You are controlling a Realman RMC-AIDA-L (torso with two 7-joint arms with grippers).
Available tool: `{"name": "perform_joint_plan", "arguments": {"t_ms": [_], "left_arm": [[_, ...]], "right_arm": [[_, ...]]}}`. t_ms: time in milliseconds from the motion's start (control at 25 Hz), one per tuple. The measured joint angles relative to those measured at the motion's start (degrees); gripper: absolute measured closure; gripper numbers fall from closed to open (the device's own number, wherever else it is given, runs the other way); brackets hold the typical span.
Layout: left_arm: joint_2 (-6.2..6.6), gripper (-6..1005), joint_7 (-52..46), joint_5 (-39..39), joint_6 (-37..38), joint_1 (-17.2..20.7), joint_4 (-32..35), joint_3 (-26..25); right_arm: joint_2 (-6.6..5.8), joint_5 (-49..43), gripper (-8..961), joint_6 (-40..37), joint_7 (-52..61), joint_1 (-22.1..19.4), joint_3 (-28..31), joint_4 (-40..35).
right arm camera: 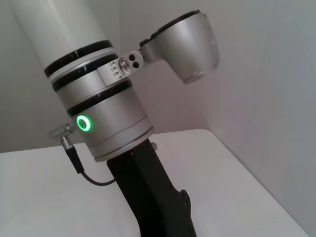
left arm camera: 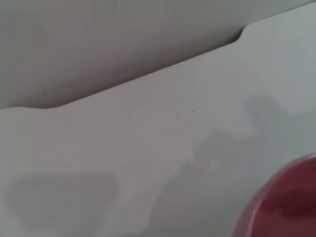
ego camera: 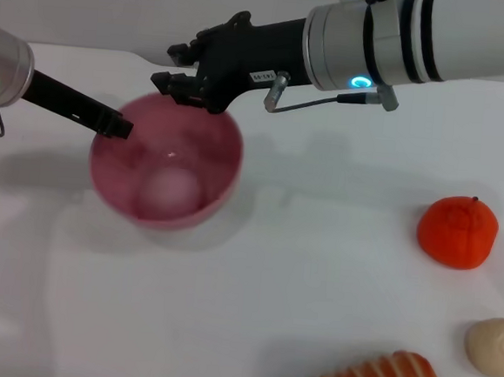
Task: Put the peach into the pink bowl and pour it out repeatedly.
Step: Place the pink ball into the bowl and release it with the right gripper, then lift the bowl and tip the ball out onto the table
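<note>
While resting inside the pink bowl (ego camera: 165, 166) held above the white tabletop (ego camera: 315, 272), peach (ego camera: 171, 188) untouched. Left tool (ego camera: 117, 127) clamped on the bowl's rim; right tool (ego camera: 181, 71) slightly open just above its far edge.

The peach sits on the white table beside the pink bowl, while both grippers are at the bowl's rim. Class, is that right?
Not quite. The head view shows the peach lying inside the pink bowl, at its bottom, not on the table beside it. The rest stands: the left gripper is at the bowl's left rim and the right gripper is at its far rim.
</note>
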Motion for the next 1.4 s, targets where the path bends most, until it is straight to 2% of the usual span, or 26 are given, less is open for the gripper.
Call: {"name": "perform_joint_plan", "arguments": {"t_ms": [200, 280, 400, 480, 560, 600, 640, 760, 800, 840, 880, 920, 960, 1000, 1040, 1080, 1120, 1160, 1200, 1240, 1400], "left_arm": [[-0.05, 960, -0.01, 0.00, -0.09, 0.03, 0.00, 0.00], [-0.05, 959, 0.04, 0.00, -0.35, 0.11, 0.00, 0.00], [-0.16, 959, 1.19, -0.53, -4.79, 0.75, 0.47, 0.03], [-0.22, 959, 2.36, -1.78, -6.86, 1.15, 0.64, 0.19], [-0.26, 960, 5.79, -6.46, -12.09, 2.61, 0.71, 1.26], [-0.30, 960, 8.94, -10.96, -17.07, 4.09, 0.72, 3.00], [-0.30, 961, 8.94, -10.96, -17.07, 4.09, 0.72, 3.00], [-0.35, 960, 15.24, -19.42, -28.24, 7.88, 1.09, 8.71], [-0.34, 960, 16.62, -21.27, -30.83, 8.70, 1.26, 10.19], [-0.35, 959, 20.18, -24.88, -36.11, 10.46, 1.56, 14.02], [-0.35, 959, 22.07, -26.24, -38.63, 11.26, 1.61, 16.13], [-0.35, 959, 22.07, -26.24, -38.63, 11.26, 1.61, 16.13], [-0.36, 959, 24.68, -27.78, -42.00, 12.33, 1.73, 18.95], [-0.36, 960, 24.68, -27.78, -42.00, 12.33, 1.73, 18.95], [-0.36, 960, 27.27, -28.87, -46.17, 13.40, 1.81, 22.22], [-0.36, 960, 33.35, -29.63, -61.02, 16.29, 2.01, 33.69], [-0.36, 960, 34.25, -29.54, -64.27, 16.86, 1.93, 36.44], [-0.36, 960, 35.96, -29.24, -71.49, 18.03, 1.70, 41.73], [-0.36, 960, 35.96, -29.24, -71.49, 18.03, 1.70, 41.73], [-0.36, 961, 38.41, -29.11, -81.99, 19.46, 1.04, 48.64], [-0.35, 961, 41.07, -29.06, -97.21, 21.21, -0.29, 58.07]], "right_arm": [[-0.01, 0.22, 535, 0.79, -0.02, -0.87, 0.61, -0.25], [-0.04, 0.41, 443, 2.74, -0.05, -2.43, 1.39, -0.69], [-0.03, 4.86, 398, 8.59, -3.25, -6.98, 2.77, -1.66], [-0.05, 12.35, 367, 12.75, -9.52, -11.11, 3.96, -1.78], [0.05, 26.61, 337, 15.84, -21.97, -16.02, 5.40, -0.73], [0.12, 33.55, 322, 16.01, -28.36, -18.13, 5.84, 0.40], [0.10, 43.01, 322, 15.10, -36.82, -19.82, 6.26, 2.40], [-0.13, 69.63, 322, 6.58, -61.99, -23.17, 6.72, 10.78], [-0.21, 77.08, 322, 2.07, -67.51, -23.70, 7.01, 13.89], [-0.24, 84.81, 322, -3.38, -73.87, -24.05, 7.54, 17.67], [-0.26, 90.83, 322, -7.78, -78.18, -24.22, 8.08, 20.71], [-0.29, 94.96, 322, -10.85, -81.10, -24.19, 8.71, 23.24], [-0.32, 98.28, 322, -13.22, -82.95, -24.12, 9.31, 25.45], [-0.32, 100.16, 322, -14.51, -83.87, -24.01, 9.82, 27.03], [-0.33, 101.12, 323, -15.16, -84.05, -24.00, 10.57, 28.06], [-0.28, 101.32, 323, -15.55, -84.08, -24.03, 11.45, 28.74], [-0.22, 101.18, 323, -15.84, -84.08, -24.12, 12.36, 29.17], [-0.15, 100.95, 323, -16.03, -84.08, -24.21, 13.30, 29.45], [-0.12, 100.80, 323, -16.18, -84.07, -24.28, 14.08, 29.64], [-0.13, 100.62, 323, -16.37, -84.02, -24.28, 14.94, 29.79], [-0.33, 99.98, 323, -16.26, -83.36, -23.59, 17.20, 30.28]]}}
